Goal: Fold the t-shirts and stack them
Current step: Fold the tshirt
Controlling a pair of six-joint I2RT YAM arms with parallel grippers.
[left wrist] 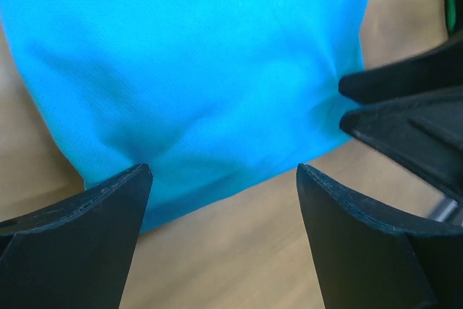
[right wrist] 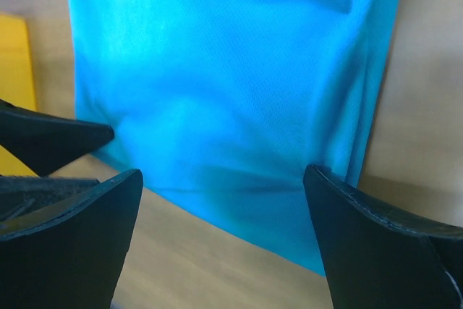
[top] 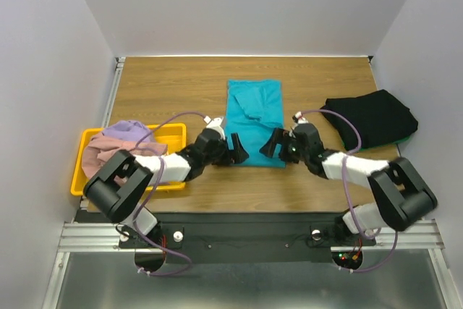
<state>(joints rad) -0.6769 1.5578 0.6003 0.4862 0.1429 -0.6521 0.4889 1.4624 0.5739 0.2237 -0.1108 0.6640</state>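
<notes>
A teal t-shirt point(top: 253, 121) lies folded lengthwise in the middle of the wooden table point(top: 181, 85). My left gripper point(top: 237, 150) is open at the shirt's near left corner; the left wrist view shows the teal cloth point(left wrist: 202, 70) just beyond its fingers point(left wrist: 108, 229). My right gripper point(top: 273, 144) is open at the near right corner, with the teal cloth point(right wrist: 231, 92) between and beyond its fingers point(right wrist: 376, 244). Neither holds anything. A black t-shirt point(top: 372, 117) lies folded at the right on a green one point(top: 409, 135). Lavender point(top: 126, 131) and dusty pink point(top: 101, 155) shirts lie in the yellow tray.
The yellow plastic tray point(top: 170, 135) stands at the table's left near edge. White walls enclose the table on three sides. The right gripper's black fingers show at the right of the left wrist view point(left wrist: 412, 113), and the left gripper's at the left of the right wrist view point(right wrist: 43, 142).
</notes>
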